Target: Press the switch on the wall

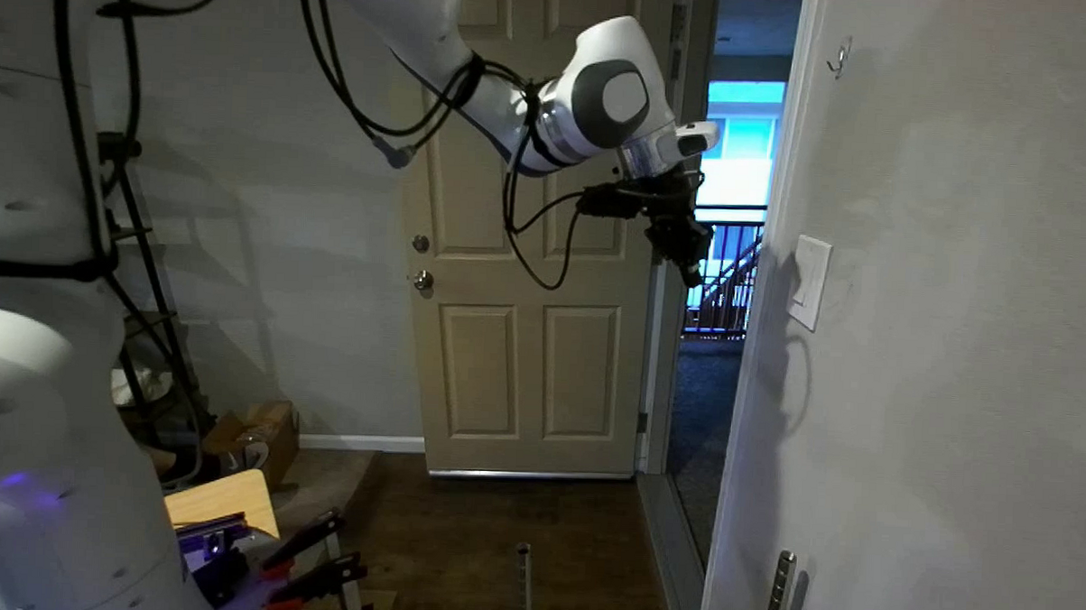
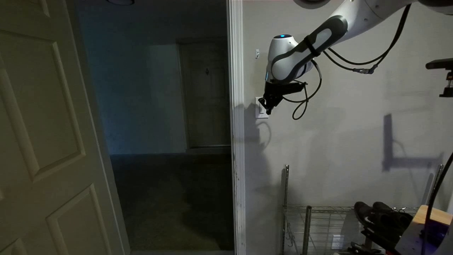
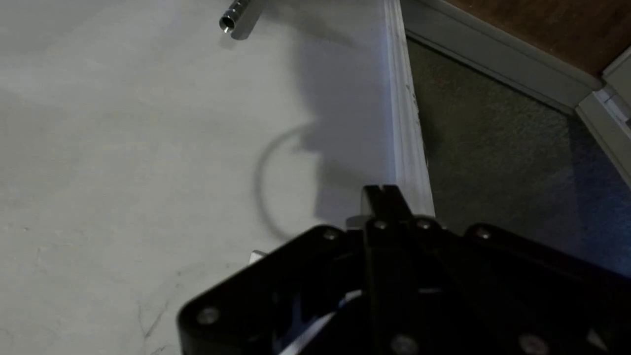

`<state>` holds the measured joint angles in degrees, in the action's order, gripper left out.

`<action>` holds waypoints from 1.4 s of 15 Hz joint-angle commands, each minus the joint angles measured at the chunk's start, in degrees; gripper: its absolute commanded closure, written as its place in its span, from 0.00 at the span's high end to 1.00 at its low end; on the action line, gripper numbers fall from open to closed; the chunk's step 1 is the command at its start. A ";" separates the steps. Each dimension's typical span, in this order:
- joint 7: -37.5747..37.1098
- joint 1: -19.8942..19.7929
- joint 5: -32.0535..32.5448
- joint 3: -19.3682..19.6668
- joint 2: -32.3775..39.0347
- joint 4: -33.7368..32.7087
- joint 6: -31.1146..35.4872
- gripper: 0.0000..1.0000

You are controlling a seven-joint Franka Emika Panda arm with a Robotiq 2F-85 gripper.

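Note:
The switch (image 1: 809, 283) is a white upright plate on the plain white wall (image 1: 955, 401), beside the door frame. In an exterior view the switch (image 2: 261, 115) is partly covered by my gripper (image 2: 268, 112). In an exterior view my gripper (image 1: 691, 279) hangs pointing down, left of the switch with a visible gap, at about the same image height. In the wrist view the fingertips (image 3: 382, 187) are together with nothing between them. There only a corner of the switch (image 3: 256, 256) shows past the gripper linkage; the rest is hidden. The wall (image 3: 123, 123) fills the left.
White door trim (image 2: 238, 141) stands close beside the switch, with an open doorway past it. A cream door (image 1: 527, 368) stands open. A metal hook (image 1: 840, 58) is above the switch. A wire rack (image 2: 329, 209) stands below. Cables (image 1: 544, 282) hang from the arm.

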<state>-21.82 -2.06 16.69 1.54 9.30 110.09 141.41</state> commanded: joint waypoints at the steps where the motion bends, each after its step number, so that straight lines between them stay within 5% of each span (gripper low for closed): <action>1: -2.70 1.99 2.00 2.46 4.88 -6.55 -2.00 0.05; 21: -2.43 3.47 -1.78 7.19 18.57 -25.79 -11.47 0.04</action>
<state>-23.22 1.14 16.12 8.07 26.66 86.11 131.43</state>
